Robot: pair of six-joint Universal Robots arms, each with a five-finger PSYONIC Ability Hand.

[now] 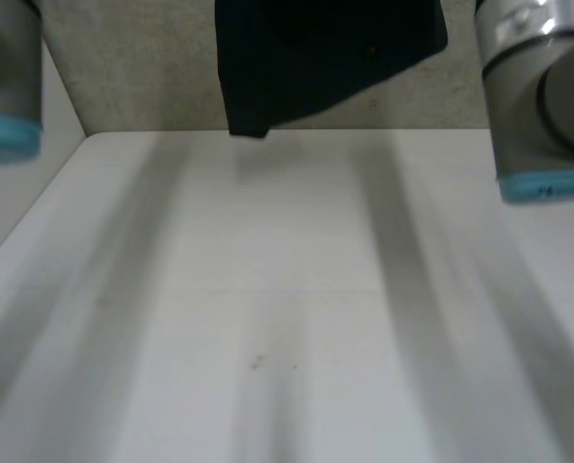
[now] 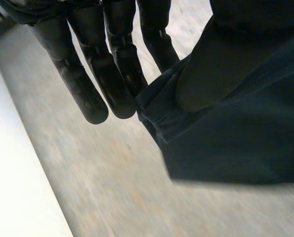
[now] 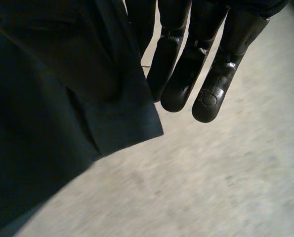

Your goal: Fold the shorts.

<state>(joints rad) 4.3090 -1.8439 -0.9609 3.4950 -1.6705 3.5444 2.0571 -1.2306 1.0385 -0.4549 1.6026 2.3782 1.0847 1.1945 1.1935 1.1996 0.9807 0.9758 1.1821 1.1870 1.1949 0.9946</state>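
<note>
The dark navy shorts (image 1: 315,58) hang in the air above the far edge of the white table (image 1: 287,289), bunched and lifted clear of it. In the left wrist view my left hand (image 2: 112,64) has straight fingers, and a hemmed edge of the shorts (image 2: 235,143) is pinched between them and the thumb. In the right wrist view my right hand (image 3: 186,64) also has straight fingers, and a hemmed corner of the shorts (image 3: 48,123) is pinched against its thumb side. The rest of the cloth hangs down beside each palm.
My left arm (image 1: 7,87) and right arm (image 1: 542,106) reach forward on either side of the table. Beyond the table's far edge is a speckled grey wall (image 1: 142,77), also behind both hands in the wrist views.
</note>
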